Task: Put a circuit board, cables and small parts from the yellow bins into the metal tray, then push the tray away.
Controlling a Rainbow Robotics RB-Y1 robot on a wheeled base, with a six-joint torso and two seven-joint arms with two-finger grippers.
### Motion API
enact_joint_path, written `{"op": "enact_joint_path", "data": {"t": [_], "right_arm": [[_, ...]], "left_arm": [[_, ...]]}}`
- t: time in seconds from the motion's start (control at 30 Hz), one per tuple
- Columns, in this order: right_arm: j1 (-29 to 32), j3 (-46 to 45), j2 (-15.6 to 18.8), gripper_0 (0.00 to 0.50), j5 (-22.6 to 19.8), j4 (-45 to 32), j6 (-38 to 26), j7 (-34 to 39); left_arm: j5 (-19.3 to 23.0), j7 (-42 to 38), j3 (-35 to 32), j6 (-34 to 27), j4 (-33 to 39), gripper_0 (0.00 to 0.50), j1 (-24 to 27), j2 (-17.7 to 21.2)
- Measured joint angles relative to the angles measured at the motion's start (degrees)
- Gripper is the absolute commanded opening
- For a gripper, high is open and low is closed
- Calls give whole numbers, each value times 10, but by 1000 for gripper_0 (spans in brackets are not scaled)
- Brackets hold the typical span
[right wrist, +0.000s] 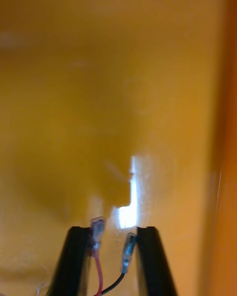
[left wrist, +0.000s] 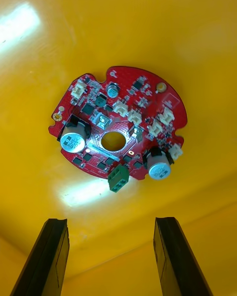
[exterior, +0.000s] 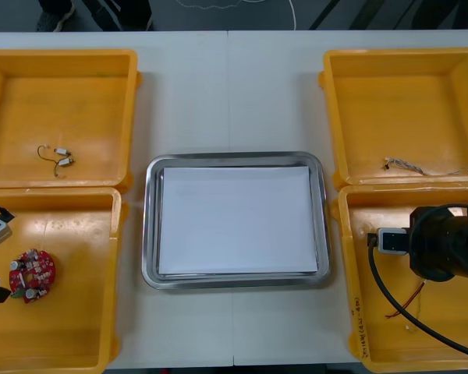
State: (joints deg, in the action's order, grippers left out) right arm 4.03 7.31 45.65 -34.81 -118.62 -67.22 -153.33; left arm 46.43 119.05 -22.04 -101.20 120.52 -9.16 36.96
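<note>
Left wrist view, left fingers (left wrist: pixel 49 259) spread, circuit board (left wrist: pixel 118 128) just beyond, right fingers (right wrist: pixel 148 264) releasing cable (right wrist: pixel 97 231)

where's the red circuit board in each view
front view: circuit board in the near left bin, at the lower left.
left wrist view: circuit board flat in the near left bin, ahead of the open left gripper.
right wrist view: not in it.
shared landmark: the bin's yellow floor.
</note>
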Motion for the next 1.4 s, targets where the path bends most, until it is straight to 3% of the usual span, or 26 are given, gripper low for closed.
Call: {"op": "enact_joint_path", "data": {"t": [0.13,0.3,0.57,0.97,1.1,1.4], "right_arm": [[0,0,0,500,-9,0,0,0],[0,0,7,500,-56,1,0,0],[-2,-16,39,500,-129,0,-32,0],[2,-69,103,500,-224,-14,-44,0],[18,-80,122,500,-228,-35,-28,0],[97,-86,159,500,-227,-70,79,0]], "left_arm": [[10,43,-2,0,-16,500,3,8],[20,88,-8,0,-54,500,15,9],[35,249,-9,1,-68,500,18,9],[38,255,13,53,-99,500,18,9],[38,255,22,61,-102,500,18,9],[38,255,29,75,-106,500,17,9]]}}
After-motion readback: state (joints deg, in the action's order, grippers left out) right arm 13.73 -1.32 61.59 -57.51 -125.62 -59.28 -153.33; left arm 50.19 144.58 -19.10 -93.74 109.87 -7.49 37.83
